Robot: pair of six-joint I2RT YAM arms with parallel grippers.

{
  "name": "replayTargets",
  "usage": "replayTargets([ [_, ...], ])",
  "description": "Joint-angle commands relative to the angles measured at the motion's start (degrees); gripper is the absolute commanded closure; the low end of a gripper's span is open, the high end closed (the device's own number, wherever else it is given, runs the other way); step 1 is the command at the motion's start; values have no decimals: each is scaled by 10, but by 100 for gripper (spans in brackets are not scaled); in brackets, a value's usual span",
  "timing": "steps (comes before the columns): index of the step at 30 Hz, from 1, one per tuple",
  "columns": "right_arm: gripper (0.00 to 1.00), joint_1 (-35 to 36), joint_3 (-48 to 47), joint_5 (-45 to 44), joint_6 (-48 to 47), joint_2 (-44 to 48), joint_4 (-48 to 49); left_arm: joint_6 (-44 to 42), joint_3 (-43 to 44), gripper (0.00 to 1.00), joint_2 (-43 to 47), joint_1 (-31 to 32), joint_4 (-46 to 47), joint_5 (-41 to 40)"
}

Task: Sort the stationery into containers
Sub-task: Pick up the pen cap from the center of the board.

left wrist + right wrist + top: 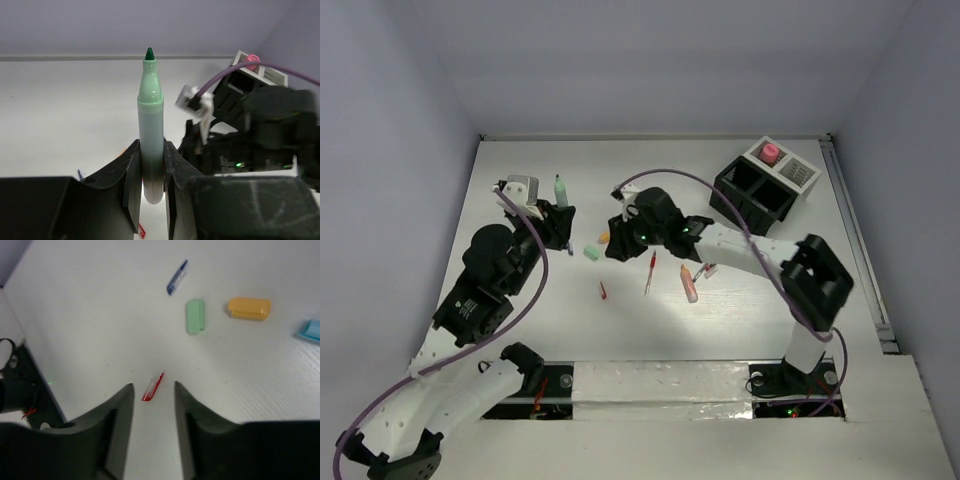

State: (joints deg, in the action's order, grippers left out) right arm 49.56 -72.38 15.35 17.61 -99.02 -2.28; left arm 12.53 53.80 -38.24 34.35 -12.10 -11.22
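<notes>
White table (pixel 740 320), and you're early in the sort: only the pink-capped bottle (pixel 770 153) sits in the organizer (pixel 760 190), upper right of the top view. Your left gripper (pixel 152 150) clamps the green marker (pixel 151 110) upright, left of centre. Your right gripper (pixel 153 385) gapes empty over a small red piece (pixel 153 387). By my read, the red pen (pixel 649 272), peach marker (pixel 690 285) and green cap (pixel 195 316) are left to sort mid-table.

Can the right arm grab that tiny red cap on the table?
Probably yes. The right tool is open, and the red cap shows between its jaws in the wrist view, with nothing covering or crowding it.
</notes>
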Motion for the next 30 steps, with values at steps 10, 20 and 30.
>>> replayTargets([
  [10, 33, 29, -269, -90, -130, -232, -161, 17, -41, 100, 22, -201, 101, 269],
  [20, 37, 63, -473, -190, -194, -378, -279, 29, -47, 100, 32, -213, 117, 299],
  [30, 46, 69, -505, -207, -188, -420, -303, 28, -47, 100, 33, -213, 117, 299],
])
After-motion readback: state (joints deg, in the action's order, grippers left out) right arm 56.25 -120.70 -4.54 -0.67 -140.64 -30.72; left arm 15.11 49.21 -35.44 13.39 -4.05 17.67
